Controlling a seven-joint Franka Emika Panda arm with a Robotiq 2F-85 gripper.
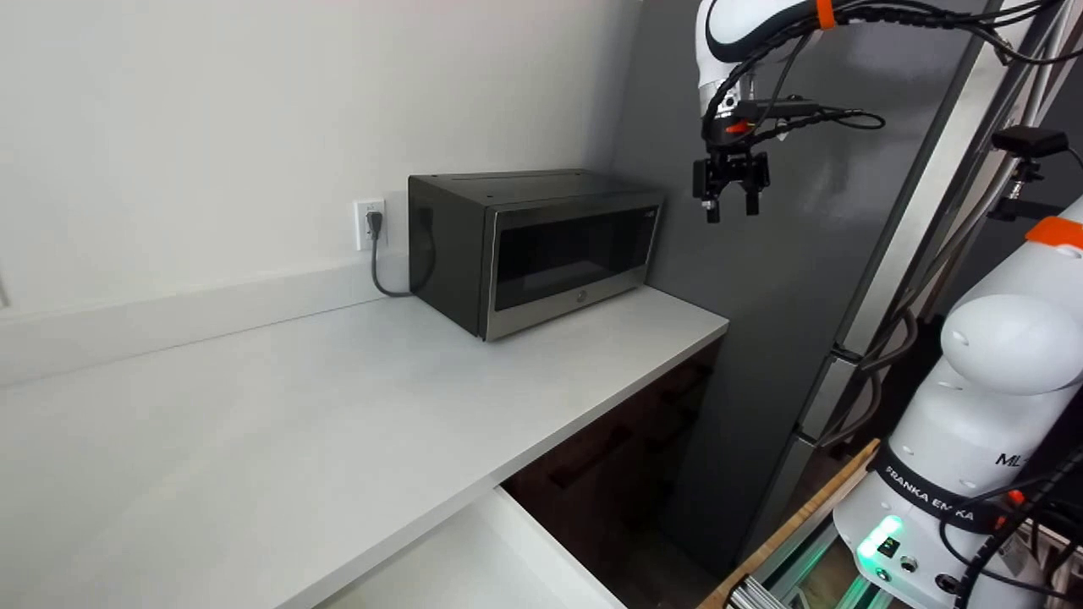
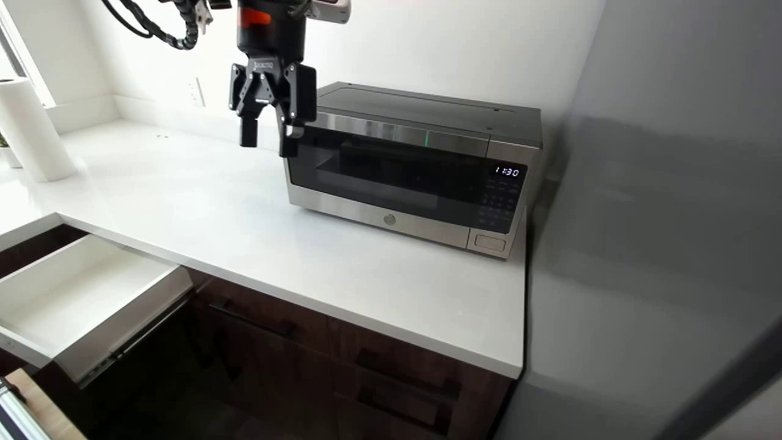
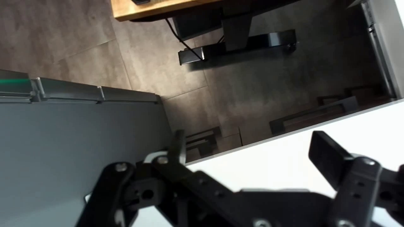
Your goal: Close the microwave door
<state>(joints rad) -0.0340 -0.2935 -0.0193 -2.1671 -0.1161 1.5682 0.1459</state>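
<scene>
The dark grey microwave (image 1: 448, 254) stands on the white counter against the wall; it also shows in an exterior view (image 2: 427, 110). The microwave door (image 1: 575, 254), dark glass in a silvery frame, lies flush with the front and looks shut; it also shows in an exterior view (image 2: 385, 177). My gripper (image 1: 733, 210) hangs in the air with its fingers pointing down, apart from the microwave. In an exterior view my gripper (image 2: 267, 139) overlaps the door's upper left corner. In the wrist view the gripper (image 3: 252, 149) is open and empty. The microwave is out of the wrist view.
A tall grey fridge (image 1: 761, 296) stands beside the microwave. A white drawer (image 2: 91, 293) is pulled out under the counter (image 2: 366, 275). A power cord runs to a wall outlet (image 1: 364, 227). A paper towel roll (image 2: 36, 131) stands at the counter's far end.
</scene>
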